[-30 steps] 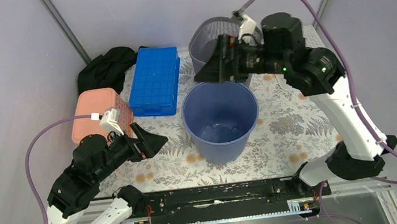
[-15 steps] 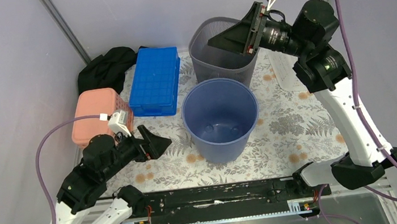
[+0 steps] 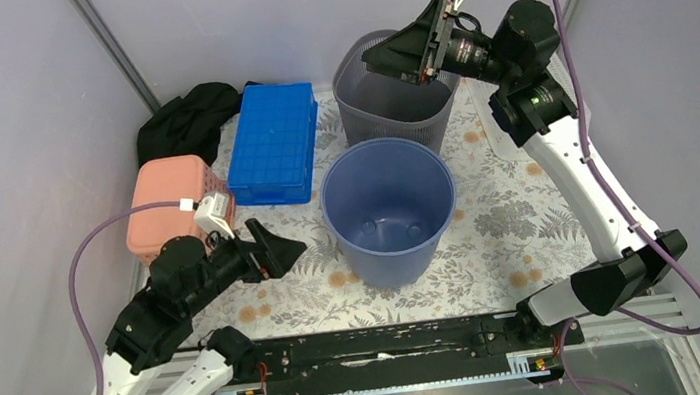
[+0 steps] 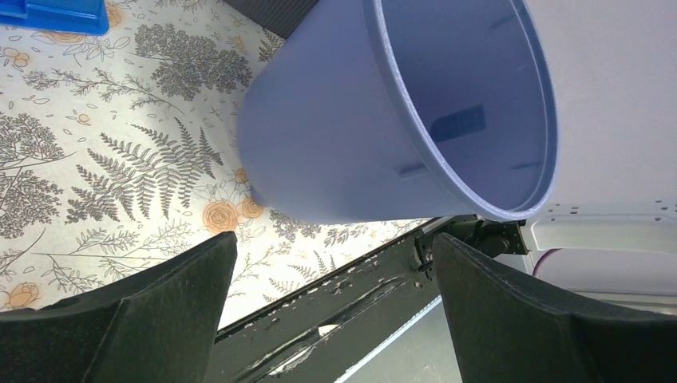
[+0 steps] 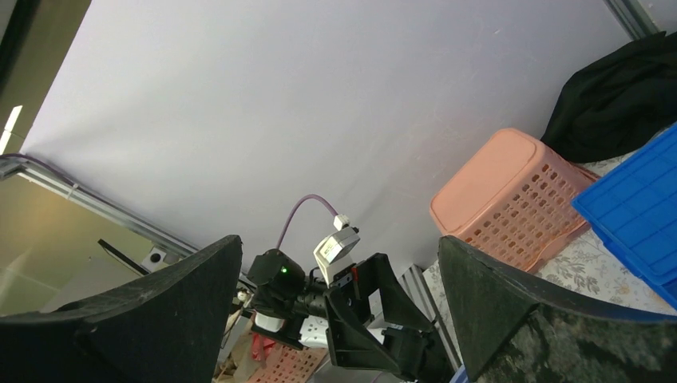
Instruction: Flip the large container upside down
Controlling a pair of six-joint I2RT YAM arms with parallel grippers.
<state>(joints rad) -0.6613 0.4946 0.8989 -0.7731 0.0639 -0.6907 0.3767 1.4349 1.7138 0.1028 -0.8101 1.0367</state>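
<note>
The large blue-violet plastic bucket (image 3: 389, 209) stands upright, mouth up and empty, in the middle of the floral mat. It fills the top of the left wrist view (image 4: 359, 136). My left gripper (image 3: 284, 251) is open and empty, well above the mat a short way left of the bucket, pointing at its side; in its own view (image 4: 335, 263) nothing lies between the fingers. My right gripper (image 3: 387, 56) is open and empty, raised above the grey mesh basket (image 3: 395, 101) behind the bucket. In its own view (image 5: 339, 247) it faces the left arm (image 5: 319, 295).
A blue crate (image 3: 273, 143) lies upside down at the back left, a pink basket (image 3: 175, 204) upside down beside it, and a black cloth (image 3: 187, 120) in the far corner. The black rail (image 3: 384, 342) runs along the near edge.
My right gripper has risen and drawn back from the bucket's far rim to above the mesh basket. My left gripper has edged right toward the bucket. The bucket has not moved.
</note>
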